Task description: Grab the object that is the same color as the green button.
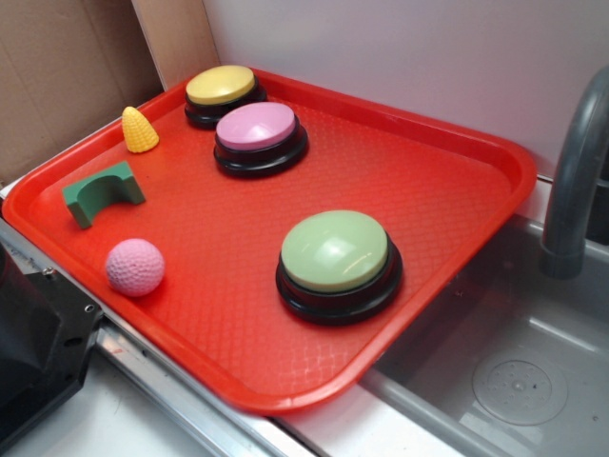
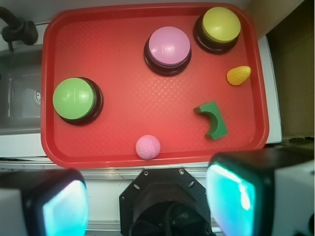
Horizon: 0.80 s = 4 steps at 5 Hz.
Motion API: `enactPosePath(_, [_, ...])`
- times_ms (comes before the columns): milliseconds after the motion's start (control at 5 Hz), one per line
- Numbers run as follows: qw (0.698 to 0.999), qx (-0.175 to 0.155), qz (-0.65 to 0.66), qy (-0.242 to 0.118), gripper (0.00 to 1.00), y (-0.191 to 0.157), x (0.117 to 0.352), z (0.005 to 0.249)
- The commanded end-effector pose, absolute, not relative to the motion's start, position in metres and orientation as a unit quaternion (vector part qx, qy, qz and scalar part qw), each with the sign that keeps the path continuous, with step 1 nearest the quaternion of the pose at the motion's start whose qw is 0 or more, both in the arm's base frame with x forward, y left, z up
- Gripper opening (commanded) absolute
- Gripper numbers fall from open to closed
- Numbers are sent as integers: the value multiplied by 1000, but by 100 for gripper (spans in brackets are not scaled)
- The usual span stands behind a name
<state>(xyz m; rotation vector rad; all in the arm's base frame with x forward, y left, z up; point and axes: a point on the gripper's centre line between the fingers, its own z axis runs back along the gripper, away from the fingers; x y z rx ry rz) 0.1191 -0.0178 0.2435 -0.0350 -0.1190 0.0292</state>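
Wrist view, green arch block (image 2: 212,119) lying flat, opening facing left, gripper (image 2: 147,201) spread wide.

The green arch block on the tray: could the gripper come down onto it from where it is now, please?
Probably yes. The green arch block lies alone on the red tray, apart from the yellow cone and pink ball, with nothing above it. The gripper hangs open above the tray's near edge.

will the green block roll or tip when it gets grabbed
The green block probably won't roll: it lies flat on the tray, unlike the pink ball. It looks matte and rigid, so likely grippy. The arch cut-out leaves thin legs, so a squeeze there could twist it.
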Motion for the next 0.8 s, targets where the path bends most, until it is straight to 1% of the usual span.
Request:
enactPosePath(0, [998,-17,15,-59,100,-18,119,244])
enactPosePath(200, [998,25,28,-53,100,32,146,202])
enactPosePath(400, [995,60,-19,-76,100,57,165,165])
enactPosePath(600, [995,42,-9,-87,100,79,167,137])
